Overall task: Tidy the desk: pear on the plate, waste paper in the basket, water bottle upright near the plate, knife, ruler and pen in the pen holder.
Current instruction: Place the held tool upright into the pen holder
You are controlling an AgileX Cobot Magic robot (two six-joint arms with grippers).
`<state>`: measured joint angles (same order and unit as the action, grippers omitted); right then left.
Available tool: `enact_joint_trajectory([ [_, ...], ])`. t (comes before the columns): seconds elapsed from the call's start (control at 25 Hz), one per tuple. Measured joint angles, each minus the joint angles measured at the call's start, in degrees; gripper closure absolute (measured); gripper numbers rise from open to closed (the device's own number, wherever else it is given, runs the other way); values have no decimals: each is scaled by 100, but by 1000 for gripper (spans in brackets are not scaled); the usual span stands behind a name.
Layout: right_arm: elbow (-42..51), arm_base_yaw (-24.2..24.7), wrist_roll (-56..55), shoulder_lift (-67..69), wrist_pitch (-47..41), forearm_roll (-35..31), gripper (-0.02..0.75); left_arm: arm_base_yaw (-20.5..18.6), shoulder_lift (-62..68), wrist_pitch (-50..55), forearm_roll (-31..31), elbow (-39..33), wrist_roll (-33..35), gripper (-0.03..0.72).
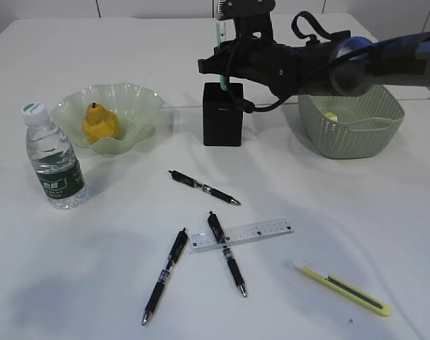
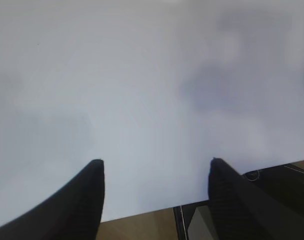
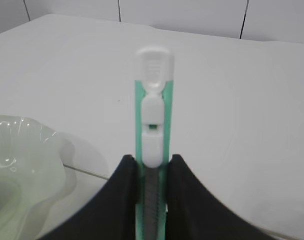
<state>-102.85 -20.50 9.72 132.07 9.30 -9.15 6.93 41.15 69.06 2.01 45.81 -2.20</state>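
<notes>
- Nearest the lens in the exterior view, a yellow knife (image 1: 344, 287) lies flat at the desk's front right, not yet tidied.
- Step in hand, by the look of it: the right claw (image 3: 152, 172) is clamped on a green knife (image 3: 153, 145), holding it upright above the black pen holder (image 1: 222, 114); the lower end sits at the holder's mouth, though how deep it goes cannot be told.
- To do this well, the blade should stay vertical and centred over the opening, go straight down, and be let go only once the holder's walls can support it.
- Risk: a tilted release could tip the holder or drop the knife beside it.
- Left claw (image 2: 154, 172) hangs wide open over bare white desk, gripping nothing.
- Farther out, three pens and a ruler (image 1: 241, 233) wait near the middle, one pen (image 1: 226, 252) lying across the ruler.
- The pear (image 1: 100, 123) sits on the green plate (image 1: 144, 99), the bottle (image 1: 53, 157) stands upright just beside it, and the basket (image 1: 356, 117) is at right.
</notes>
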Motion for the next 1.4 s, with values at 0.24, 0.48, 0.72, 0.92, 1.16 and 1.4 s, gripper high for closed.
enact_joint_trajectory([
  [0.24, -198, 0, 0, 176, -21, 0, 575, 0, 0, 0, -11, 0, 0, 232],
  [0.48, -198, 0, -11, 391, -241, 0, 575, 0, 0, 0, -11, 0, 0, 232],
  [0.72, -211, 0, -11, 400, -266, 0, 574, 0, 0, 0, -19, 0, 0, 232],
  [0.92, -211, 0, -11, 400, -265, 0, 531, 0, 0, 0, -23, 0, 0, 232],
  [1.16, -215, 0, -11, 400, -265, 0, 456, 0, 0, 0, -64, 0, 0, 232],
  [1.4, -448, 0, -11, 298, -930, 0, 449, 0, 0, 39, -64, 0, 0, 232],
])
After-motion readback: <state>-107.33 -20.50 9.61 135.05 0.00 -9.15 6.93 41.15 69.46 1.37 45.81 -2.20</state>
